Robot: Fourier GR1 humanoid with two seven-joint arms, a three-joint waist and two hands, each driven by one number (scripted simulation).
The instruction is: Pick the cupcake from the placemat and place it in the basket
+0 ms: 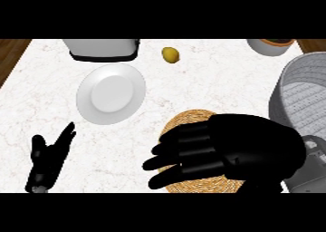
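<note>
The cupcake cannot be seen anywhere in the head view. The round woven straw placemat [192,118] lies at lower centre of the frame, and the robot's right hand [239,147] sits over most of it, hiding whatever may be under the palm. The hand's black fingers [182,156] curl downward and to the left over the mat; whether they close round the cupcake cannot be told, since nothing shows between them.

To the right of the mat, along the right edge of the frame, stands the grey basket [306,97], a woven-textured container with a tall rim. The part of its inside that shows holds nothing visible. It stands just beside the right hand's wrist.

At lower left of the frame the left hand [49,158] rests with straight fingers pointing up, holding nothing, well apart from the mat.

Above and to the left of the mat lies a white plate [111,93], bare on its face. At the upper edge, left of centre, a white appliance with a black base [102,49] is cut off by the frame. To its right, a small yellow-brown fruit, perhaps a lemon [170,54], sits alone on the white marble counter [213,81]. At upper right a white pot [269,46] shows a brown rim, its contents unclear.
</note>
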